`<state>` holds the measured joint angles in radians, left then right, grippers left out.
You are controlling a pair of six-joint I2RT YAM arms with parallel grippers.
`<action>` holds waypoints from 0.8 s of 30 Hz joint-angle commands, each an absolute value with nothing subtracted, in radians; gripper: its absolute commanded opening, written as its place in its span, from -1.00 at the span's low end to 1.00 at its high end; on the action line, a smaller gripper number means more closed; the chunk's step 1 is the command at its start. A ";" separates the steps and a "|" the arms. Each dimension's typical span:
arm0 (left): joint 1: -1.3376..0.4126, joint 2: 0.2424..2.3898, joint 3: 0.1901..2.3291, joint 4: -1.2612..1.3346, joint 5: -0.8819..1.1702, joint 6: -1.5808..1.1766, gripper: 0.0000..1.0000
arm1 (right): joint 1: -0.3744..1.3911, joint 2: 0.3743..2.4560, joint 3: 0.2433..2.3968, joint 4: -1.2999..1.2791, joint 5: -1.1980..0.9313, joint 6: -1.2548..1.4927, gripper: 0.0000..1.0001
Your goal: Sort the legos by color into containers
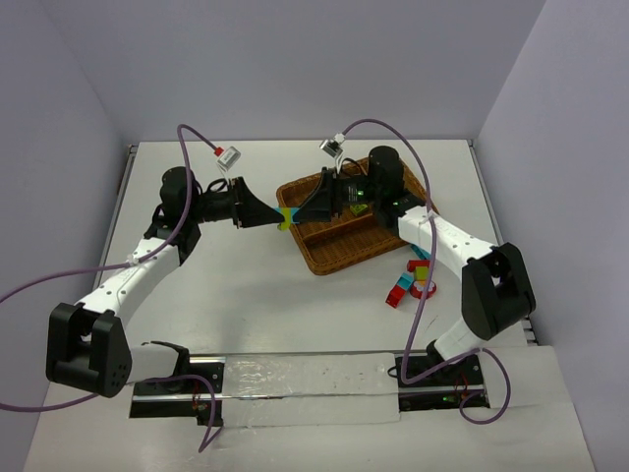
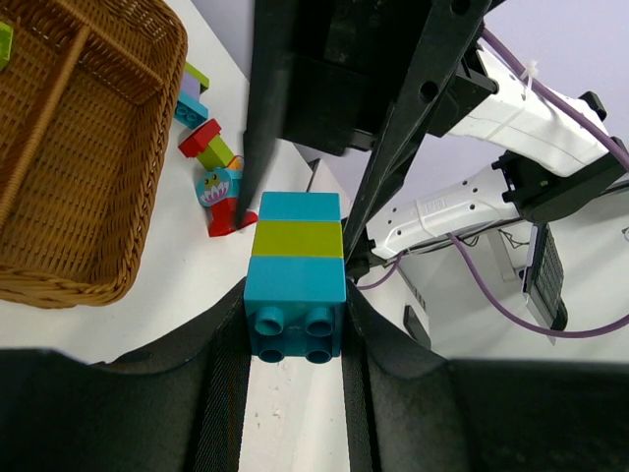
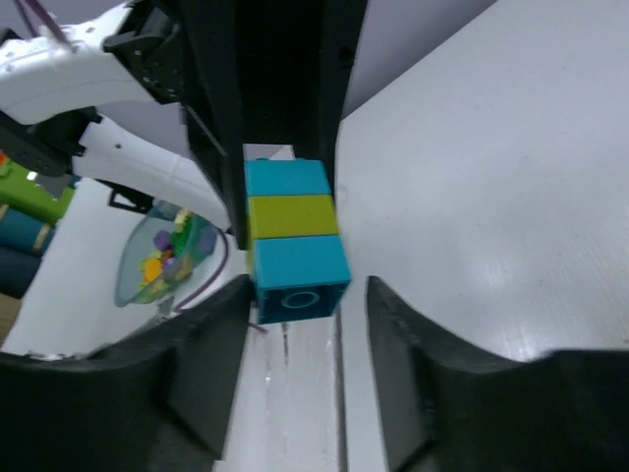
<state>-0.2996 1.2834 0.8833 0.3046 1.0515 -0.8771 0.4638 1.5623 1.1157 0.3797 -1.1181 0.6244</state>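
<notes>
Loose bricks (image 1: 418, 279) lie unsorted on the surface (image 1: 246, 305) at four o'clock of the basket (image 1: 359, 260), which looks nearly empty: sorting has barely begun. At its nine o'clock the left claw (image 2: 295, 329) clamps a blue-green-blue stack (image 2: 295, 258) in mid-air; the right claw (image 3: 300, 295) straddles the far end, partly open, not yet gripping.

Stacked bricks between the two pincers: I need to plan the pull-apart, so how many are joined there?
3. A first cyan brick gripped by the left pincer, a yellow-green brick in the middle, and a second cyan brick inside the right pincer.
</notes>
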 commanded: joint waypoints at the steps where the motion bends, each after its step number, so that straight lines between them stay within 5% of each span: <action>1: -0.306 1.247 0.911 0.364 1.080 -0.870 -0.99 | 0.471 1.569 1.150 0.554 -1.160 0.708 -0.09; 7: -0.309 1.248 0.913 0.364 1.081 -0.868 -1.00 | 0.470 1.596 1.125 0.690 -1.198 0.812 -0.56; 10: -0.308 1.244 0.915 0.339 1.073 -0.851 -1.00 | 0.467 1.595 1.097 0.718 -1.177 0.837 -1.00; 15: -0.305 1.226 0.935 0.270 1.049 -0.807 -1.00 | 0.432 1.568 1.048 0.679 -1.123 0.818 -1.00; 24: -0.285 1.209 0.955 0.227 1.021 -0.780 -0.99 | 0.408 1.474 1.111 0.073 -0.791 0.432 -1.00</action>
<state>-0.2921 1.2471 0.8923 0.2106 1.0256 -0.8029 0.4202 1.5391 1.0574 0.3532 -0.9960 0.6241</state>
